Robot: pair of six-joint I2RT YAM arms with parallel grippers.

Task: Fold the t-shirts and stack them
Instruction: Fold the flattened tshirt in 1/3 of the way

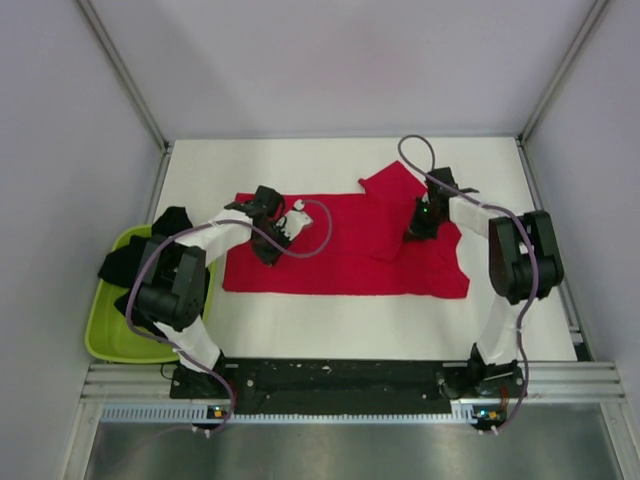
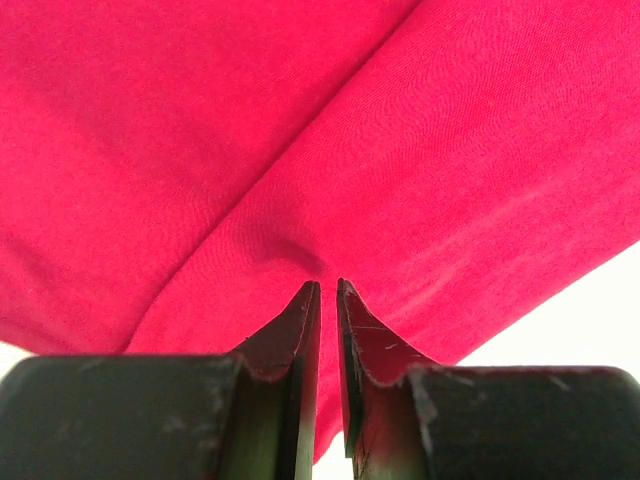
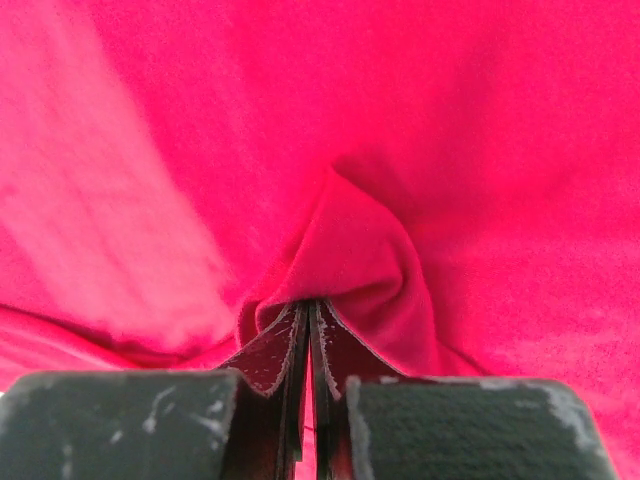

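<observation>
A bright red cloth t-shirt (image 1: pixel 340 255) lies lengthwise across the white bench (image 1: pixel 300 320). The left fingers (image 2: pixel 292 335) are nearly shut just above its left part, and the right fingers (image 3: pixel 275 350) pinch a raised fold near its right.

Red shirt (image 1: pixel 340 255) lies spread wide on the table (image 1: pixel 300 320), mostly flat. Its right part is folded over, with a flap pointing to the far edge, and the cloth puckers in two spots. Black shirts (image 1: pixel 170 222) sit crumpled at left, spilling over the tub (image 1: pixel 100 340) rim.

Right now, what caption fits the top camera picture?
Left gripper is empty over the red t-shirt and right gripper pinches it; black t-shirts sit in the green tub.
</observation>
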